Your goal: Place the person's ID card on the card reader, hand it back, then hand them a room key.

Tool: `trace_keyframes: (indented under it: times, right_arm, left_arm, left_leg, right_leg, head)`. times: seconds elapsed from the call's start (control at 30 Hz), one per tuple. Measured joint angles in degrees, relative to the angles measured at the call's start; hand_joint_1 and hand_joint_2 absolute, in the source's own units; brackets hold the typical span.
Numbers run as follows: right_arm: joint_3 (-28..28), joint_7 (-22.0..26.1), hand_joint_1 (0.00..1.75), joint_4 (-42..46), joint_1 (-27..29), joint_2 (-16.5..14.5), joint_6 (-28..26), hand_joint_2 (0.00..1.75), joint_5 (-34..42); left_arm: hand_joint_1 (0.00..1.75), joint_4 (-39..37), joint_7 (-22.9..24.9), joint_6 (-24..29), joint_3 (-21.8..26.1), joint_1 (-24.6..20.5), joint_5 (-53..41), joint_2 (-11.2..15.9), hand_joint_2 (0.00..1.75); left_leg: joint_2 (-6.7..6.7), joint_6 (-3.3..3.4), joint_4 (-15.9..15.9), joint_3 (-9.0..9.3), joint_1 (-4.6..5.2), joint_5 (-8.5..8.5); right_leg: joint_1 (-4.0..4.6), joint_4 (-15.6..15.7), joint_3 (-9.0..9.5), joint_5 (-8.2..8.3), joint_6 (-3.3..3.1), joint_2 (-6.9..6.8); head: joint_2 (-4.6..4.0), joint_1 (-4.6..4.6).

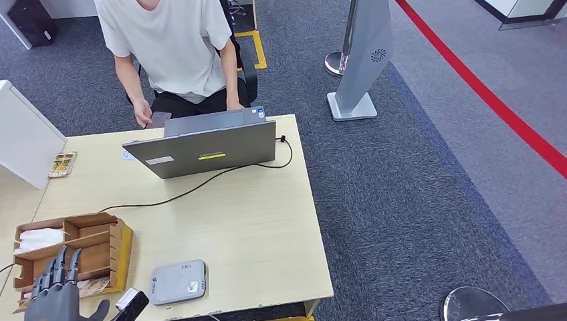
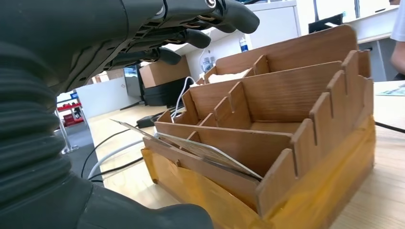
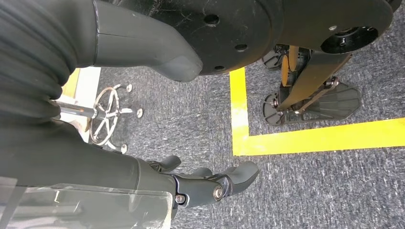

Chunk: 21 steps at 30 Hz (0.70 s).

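1. The left hand (image 1: pixel 57 291) is seen empty, fingers spread, beside the wooden organiser (image 1: pixel 73 251); its wrist is cut off.
2. The right hand (image 3: pixel 205 183) hangs empty, fingers loosely extended.
3. The ID card (image 1: pixel 158 119), partly hidden behind the laptop (image 1: pixel 207 144), lies on the bench.
4. The card reader (image 1: pixel 178 281) lies on the bench (image 1: pixel 254 221).
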<state>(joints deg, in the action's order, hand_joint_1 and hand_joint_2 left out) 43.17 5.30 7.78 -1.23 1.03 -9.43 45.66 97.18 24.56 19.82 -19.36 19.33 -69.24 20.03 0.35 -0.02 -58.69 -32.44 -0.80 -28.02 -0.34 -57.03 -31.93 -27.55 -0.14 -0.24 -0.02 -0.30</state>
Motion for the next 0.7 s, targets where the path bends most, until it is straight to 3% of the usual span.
trace_keyframes:
  times: [0.7]
  right_arm:
    - [0.00, -0.29, 0.00, 0.00, 0.07, 0.00, -0.02, 1.75, -0.02]
  left_arm:
    - [0.00, 0.02, -1.68, -0.62, 3.50, 1.23, 0.28, -1.01, 1.75]
  left_leg:
    - [0.00, 0.00, 0.00, 0.00, 0.00, 0.00]
  right_leg:
    - [0.00, 0.00, 0.00, 0.00, 0.00, 0.00]
  head:
    - [0.00, 0.00]
